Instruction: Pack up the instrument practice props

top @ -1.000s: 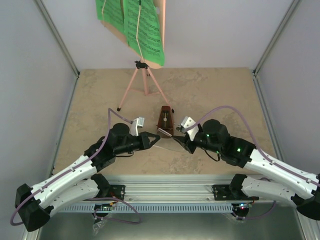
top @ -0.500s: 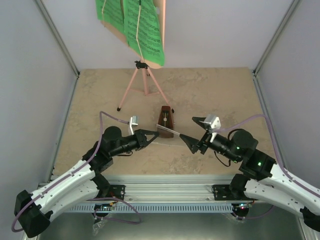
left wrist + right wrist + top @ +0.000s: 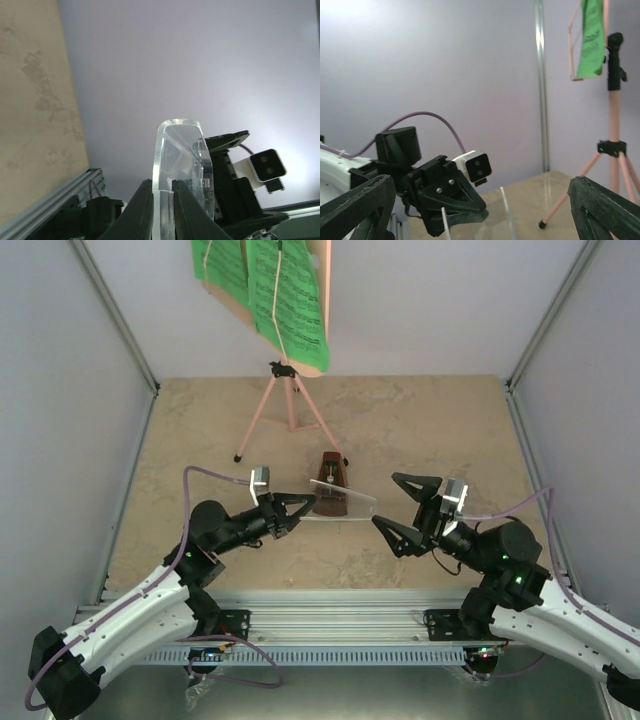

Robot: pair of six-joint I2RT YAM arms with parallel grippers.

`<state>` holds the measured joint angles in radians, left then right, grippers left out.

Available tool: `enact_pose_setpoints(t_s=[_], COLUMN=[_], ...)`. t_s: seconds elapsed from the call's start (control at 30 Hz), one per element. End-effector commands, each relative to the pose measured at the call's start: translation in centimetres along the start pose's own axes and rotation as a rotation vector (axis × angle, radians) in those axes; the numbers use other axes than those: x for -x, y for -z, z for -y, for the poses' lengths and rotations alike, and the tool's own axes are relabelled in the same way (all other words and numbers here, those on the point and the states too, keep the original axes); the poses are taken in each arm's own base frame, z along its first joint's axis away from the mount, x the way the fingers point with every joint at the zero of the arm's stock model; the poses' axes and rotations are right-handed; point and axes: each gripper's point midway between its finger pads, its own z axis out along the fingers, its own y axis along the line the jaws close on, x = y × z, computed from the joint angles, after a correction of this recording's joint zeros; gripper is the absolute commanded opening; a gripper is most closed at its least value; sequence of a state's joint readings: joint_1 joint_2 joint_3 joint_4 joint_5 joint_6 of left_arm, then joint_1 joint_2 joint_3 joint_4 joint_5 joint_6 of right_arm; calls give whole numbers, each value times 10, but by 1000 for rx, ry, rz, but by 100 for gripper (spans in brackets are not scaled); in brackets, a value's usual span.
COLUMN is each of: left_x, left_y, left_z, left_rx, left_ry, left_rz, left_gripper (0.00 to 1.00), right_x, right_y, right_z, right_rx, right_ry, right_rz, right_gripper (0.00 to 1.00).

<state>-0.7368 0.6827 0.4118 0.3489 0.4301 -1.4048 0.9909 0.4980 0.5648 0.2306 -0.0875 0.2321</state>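
Brown metronome [image 3: 331, 472] just behind clear panel [image 3: 352, 502] in left pincer [image 3: 304, 510]

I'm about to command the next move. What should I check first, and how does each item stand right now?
1. Left pincer shut on the clear plastic piece: ok.
2. Right pincer open and holding nothing: ok.
3. Right pincer clear of the piece's free end: cannot tell; that end lies close to the open jaws.
4. Metronome upright on the table, untouched by either arm: ok.
5. Music stand standing on its tripod with the green pages on it, not yet packed: not ok.
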Motion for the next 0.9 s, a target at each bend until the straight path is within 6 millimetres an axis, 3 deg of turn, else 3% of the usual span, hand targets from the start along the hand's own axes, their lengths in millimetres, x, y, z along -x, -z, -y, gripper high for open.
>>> enact_pose_setpoints(t_s=[0.0,0.37,0.57,0.7,0.87], left_x=[-1,-6,-7,-10,-15], left_y=[4,11,14,15,17], left_z=[37,73,86,95,105], left_rx=[-144,-240,-280,-304,-337], left_ry=[14,-8,-12,-31,-47], left_rz=[-17,-54,-67,-84,-112], left_gripper=[1,1,1,1,1], right_x=[26,33,27,22,31], right_y=[7,17,13,8,4], right_z=[-24,-39,-50,-44,-34], right_rx=[138,243,305,279,213], right_ry=[9,69,111,116,131], right_rz=[159,353,361,365,420], right_gripper=[96,97,97,97,97])
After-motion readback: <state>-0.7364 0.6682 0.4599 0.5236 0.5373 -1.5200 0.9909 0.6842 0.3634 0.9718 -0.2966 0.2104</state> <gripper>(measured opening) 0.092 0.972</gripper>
